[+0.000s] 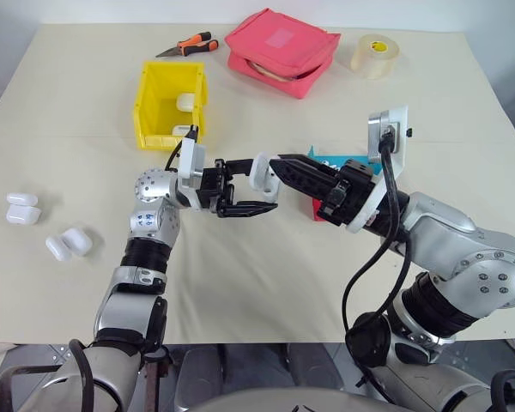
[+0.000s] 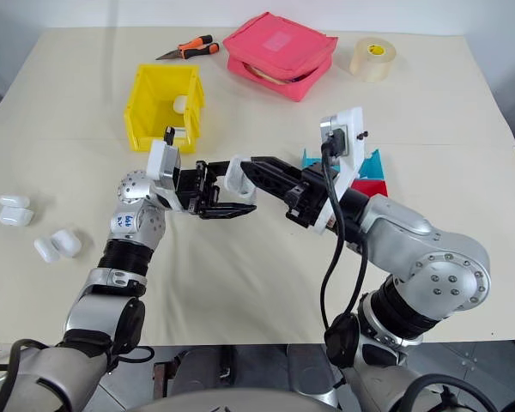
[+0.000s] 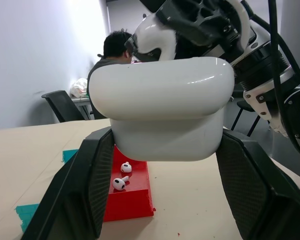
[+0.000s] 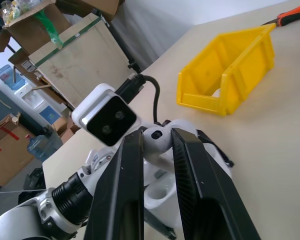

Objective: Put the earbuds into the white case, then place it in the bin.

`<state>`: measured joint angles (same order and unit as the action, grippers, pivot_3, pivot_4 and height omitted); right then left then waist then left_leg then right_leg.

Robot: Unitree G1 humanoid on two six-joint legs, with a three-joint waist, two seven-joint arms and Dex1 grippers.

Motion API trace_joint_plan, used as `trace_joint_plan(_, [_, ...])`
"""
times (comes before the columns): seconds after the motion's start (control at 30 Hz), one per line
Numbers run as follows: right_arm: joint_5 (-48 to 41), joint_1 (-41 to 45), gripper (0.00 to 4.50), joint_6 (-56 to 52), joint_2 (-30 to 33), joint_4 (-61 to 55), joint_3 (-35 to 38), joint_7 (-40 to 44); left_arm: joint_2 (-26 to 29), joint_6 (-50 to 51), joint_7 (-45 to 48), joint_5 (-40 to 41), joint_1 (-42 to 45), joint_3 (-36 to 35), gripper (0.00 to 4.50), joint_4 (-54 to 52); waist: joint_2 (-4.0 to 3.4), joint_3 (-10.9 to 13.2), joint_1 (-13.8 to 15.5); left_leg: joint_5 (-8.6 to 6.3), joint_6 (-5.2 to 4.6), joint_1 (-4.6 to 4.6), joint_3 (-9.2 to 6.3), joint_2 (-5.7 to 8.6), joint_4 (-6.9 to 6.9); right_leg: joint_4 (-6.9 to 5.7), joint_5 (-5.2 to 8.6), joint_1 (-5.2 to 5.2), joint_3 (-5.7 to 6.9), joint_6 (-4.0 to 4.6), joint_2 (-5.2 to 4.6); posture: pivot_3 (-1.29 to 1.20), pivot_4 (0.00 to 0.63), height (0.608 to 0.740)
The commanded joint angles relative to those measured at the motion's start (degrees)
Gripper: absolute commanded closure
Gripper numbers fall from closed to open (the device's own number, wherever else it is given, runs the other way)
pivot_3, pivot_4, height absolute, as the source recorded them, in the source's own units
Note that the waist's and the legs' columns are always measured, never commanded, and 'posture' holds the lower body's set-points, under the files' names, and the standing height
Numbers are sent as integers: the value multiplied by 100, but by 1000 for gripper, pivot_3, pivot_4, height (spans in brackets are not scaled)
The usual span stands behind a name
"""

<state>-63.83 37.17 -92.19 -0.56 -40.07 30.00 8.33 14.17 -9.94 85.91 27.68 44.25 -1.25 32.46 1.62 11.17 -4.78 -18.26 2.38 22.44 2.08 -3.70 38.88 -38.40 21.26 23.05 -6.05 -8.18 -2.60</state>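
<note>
The left end effector (image 1: 251, 194) holds the white case (image 1: 263, 172) above the middle of the table (image 1: 266, 275), its two black fingers clamped on the case's body, so the open well faces the other arm; the left wrist view shows the case (image 3: 165, 110) wedged between both fingers with its lid tipped back. The right end effector (image 1: 279, 166) comes in from about three o'clock with its fingers nearly pressed together, pinching one of the earbuds (image 4: 156, 136) at their tips right at the case's mouth; the right wrist view shows the small white piece between the fingers and an empty socket in the case below it. Holding the case in mid-air rather than on the table seems meant to let each arm turn its part until stem and socket line up. More earbuds (image 3: 122, 176) lie in the red tray (image 3: 132, 200), which sits by the teal tray (image 1: 348, 163) under the right forearm. The bin (image 1: 167, 107) stands at about eleven o'clock from the grippers, already holding finished cases, and spare cases (image 1: 69, 243) wait at nine o'clock near the table's left edge. I judge the insertion under way, with the lid-closing and the bin drop not yet done.
</note>
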Motion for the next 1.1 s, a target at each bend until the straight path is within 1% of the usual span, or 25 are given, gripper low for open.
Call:
trace_joint_plan(0.03, [-601, -44, 4049, 22, 34, 3, 25, -393, -22, -92, 21, -30, 113, -18, 1763, -20, 0, 0, 0, 0, 0, 1, 0, 0, 0, 1, 0, 0, 0, 0, 0, 0, 150, 740])
trace_joint_plan(0.2, [-1547, -274, 4049, 419, 409, 202, -307, -1068, -52, -138, -74, -130, 80, 7, 1763, -18, 0, 0, 0, 0, 0, 3, 0, -1, -1, 15, 0, 0, 0, 0, -1, 0, 150, 740])
trace_joint_plan(0.4, [-2598, -802, 4049, 1317, 1300, 390, -1107, -1825, -91, -156, -123, -167, 71, 22, 1763, -83, 0, 0, 1, -1, -3, 7, 0, 0, -2, 36, 0, 0, 0, 0, -3, 0, 150, 740])
trace_joint_plan(0.47, [-2731, -919, 4049, 1595, 1615, 421, -1371, -1938, -99, -132, -115, -128, 59, 20, 1763, -140, 0, 0, -1, -1, -4, 9, 0, -1, -2, 39, -1, 0, 0, -1, -3, 0, 150, 740])
trace_joint_plan(0.6, [-2764, -1035, 4049, 2077, 2133, 551, -1789, -2005, -129, -121, 40, 49, -2, 1, 1763, -312, 0, 0, -2, -2, -6, 9, 0, -4, -2, 42, -1, 0, -2, -1, 1, 0, 150, 740])
trace_joint_plan(0.73, [-2694, -1113, 4049, 2443, 2616, 509, -2058, -1918, -119, -80, 42, 86, -38, -18, 1763, -416, 1, 0, 14, -2, -6, 10, 0, -3, -1, 43, -1, 0, -1, -1, 0, 0, 150, 740])
trace_joint_plan(0.87, [-2326, -1347, 4049, 2706, 3154, 347, -2149, -1765, -80, -110, 95, 197, -90, -118, 1763, -482, 1, 0, 29, -3, -9, 15, -1, -3, -1, 50, -2, 0, 0, -4, -1, 0, 150, 740])
trace_joint_plan(1.0, [-2183, -1454, 4049, 2977, 3468, 394, -2286, -1721, -78, -174, 117, 261, -53, -208, 1763, -420, 1, 0, 37, -3, -10, 18, -2, -3, 3, 52, -3, 0, 0, -6, -1, 0, 150, 740])
trace_joint_plan(1.1, [-2120, -1510, 4049, 3181, 3575, 385, -2364, -1710, -92, -230, 116, 283, -17, -249, 1763, -359, 1, 0, 36, -3, -11, 18, -2, -3, 4, 51, -4, 0, -1, -7, 1, 0, 150, 740])
